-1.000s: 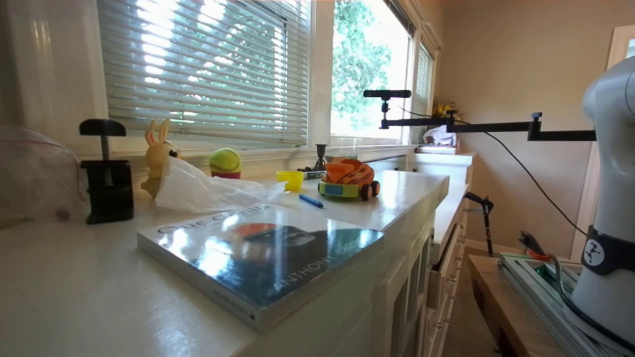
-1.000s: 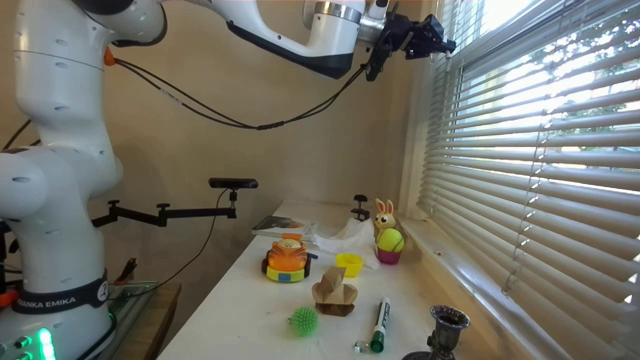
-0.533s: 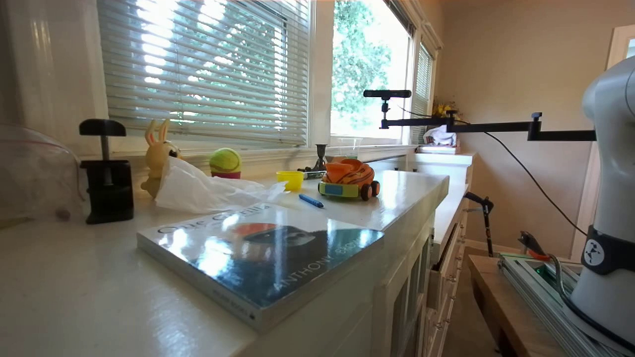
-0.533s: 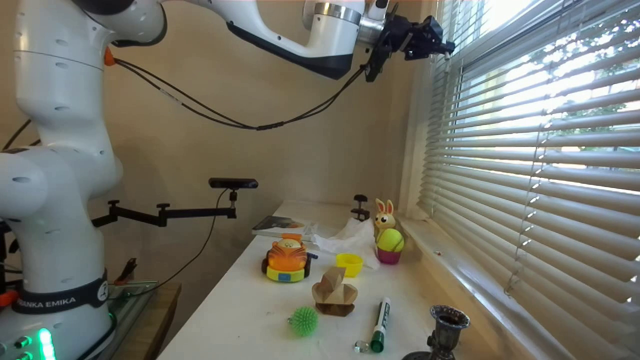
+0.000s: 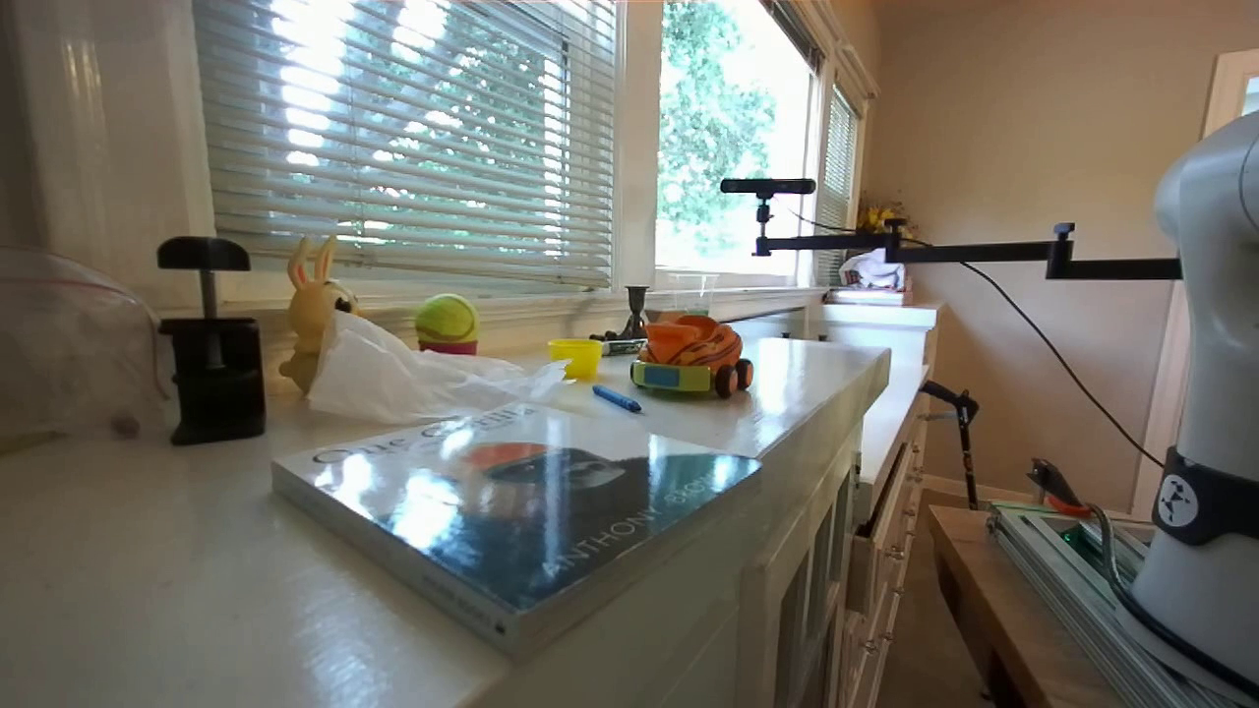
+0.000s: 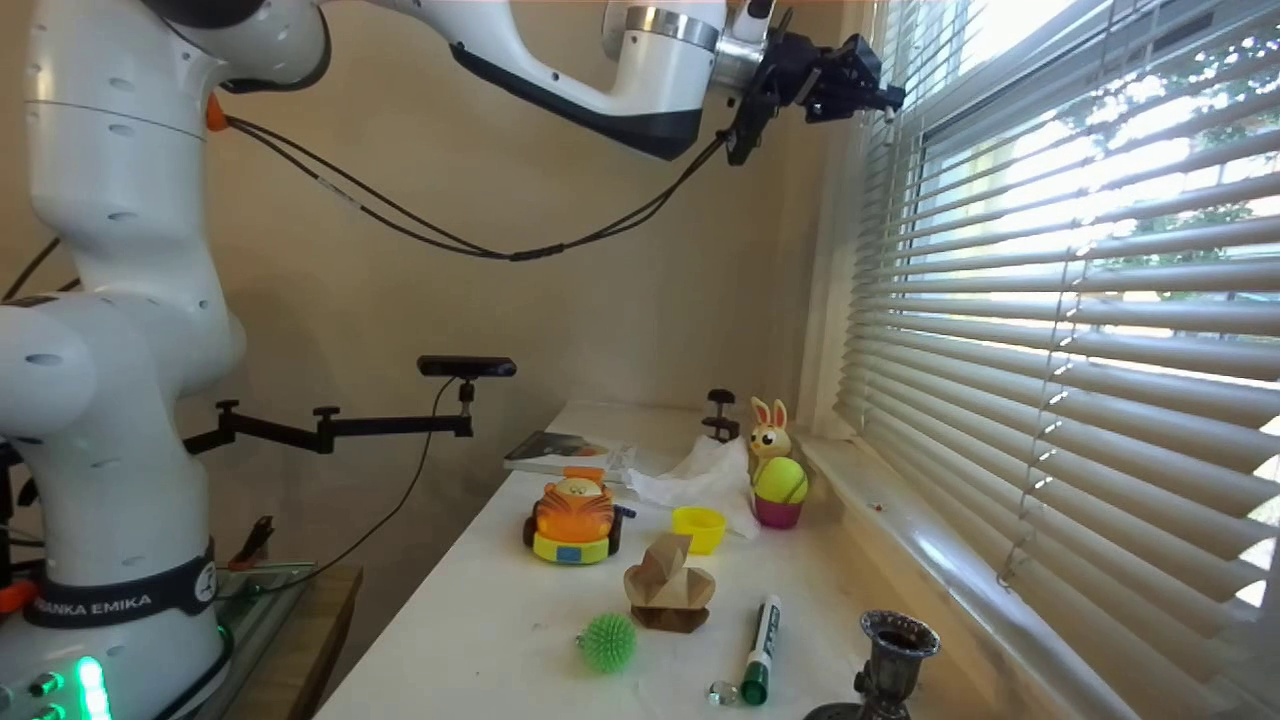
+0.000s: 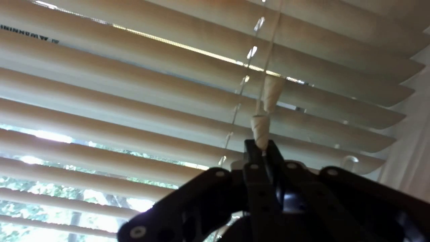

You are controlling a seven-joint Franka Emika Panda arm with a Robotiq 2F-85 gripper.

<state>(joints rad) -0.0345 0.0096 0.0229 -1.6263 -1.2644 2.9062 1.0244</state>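
Above the tabletop's (image 6: 470, 640) back edge, we see the blinds (image 6: 1130, 318) re-angled a little and the arm (image 6: 130, 390) about as high as half a second ago; pulling seems to move them. EMIKA marks the arm, ANTHONY the book (image 5: 511, 501) along the front edge. Our gripper (image 7: 262, 149) pinches a tassel (image 7: 260, 130) beside the blinds.

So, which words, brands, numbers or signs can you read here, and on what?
"One G...illa": book, title broken by glare.
"ANTHONY BRO...": same book, end lost in glare.
"RANKA EMIKA": black band on the robot arm, first letter unclear.
"WARNIN...": window blind, upside down, running off the picture's edge.
Round white emblem on the band: no readable words.
Too small or blurred: the book's spine, the marker's label.
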